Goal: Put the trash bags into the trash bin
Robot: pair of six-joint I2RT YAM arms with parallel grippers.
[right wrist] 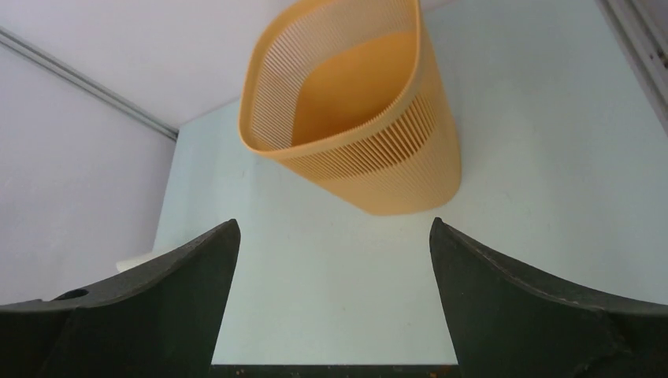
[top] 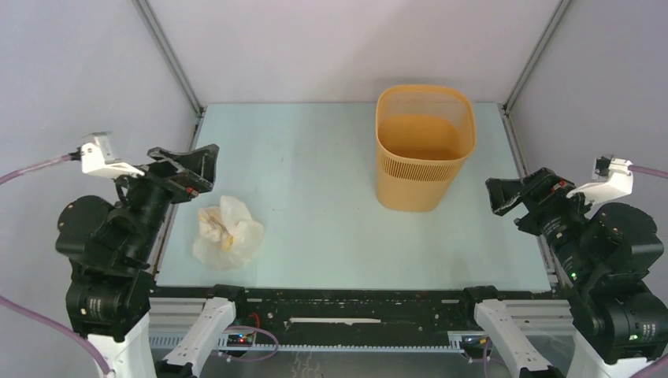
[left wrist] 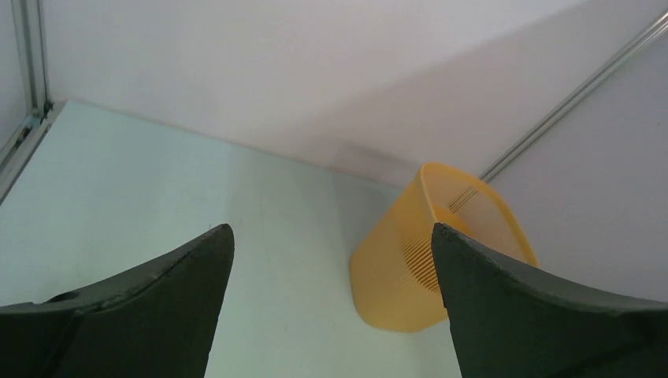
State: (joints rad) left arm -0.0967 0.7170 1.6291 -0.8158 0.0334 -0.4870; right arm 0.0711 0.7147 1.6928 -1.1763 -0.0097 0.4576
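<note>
The orange-tan mesh trash bin (top: 424,146) stands upright at the back right of the table; it also shows in the left wrist view (left wrist: 425,252) and in the right wrist view (right wrist: 358,118), and its inside looks empty. A crumpled pale cream trash bag (top: 228,231) lies at the front left of the table; a sliver of it shows in the right wrist view (right wrist: 134,260). My left gripper (top: 191,167) is open and empty, above and left of the bag. My right gripper (top: 512,195) is open and empty, right of the bin.
The pale green table (top: 315,181) is enclosed by grey walls with metal frame posts (top: 169,55) at the back corners. A black rail (top: 354,303) runs along the near edge between the arm bases.
</note>
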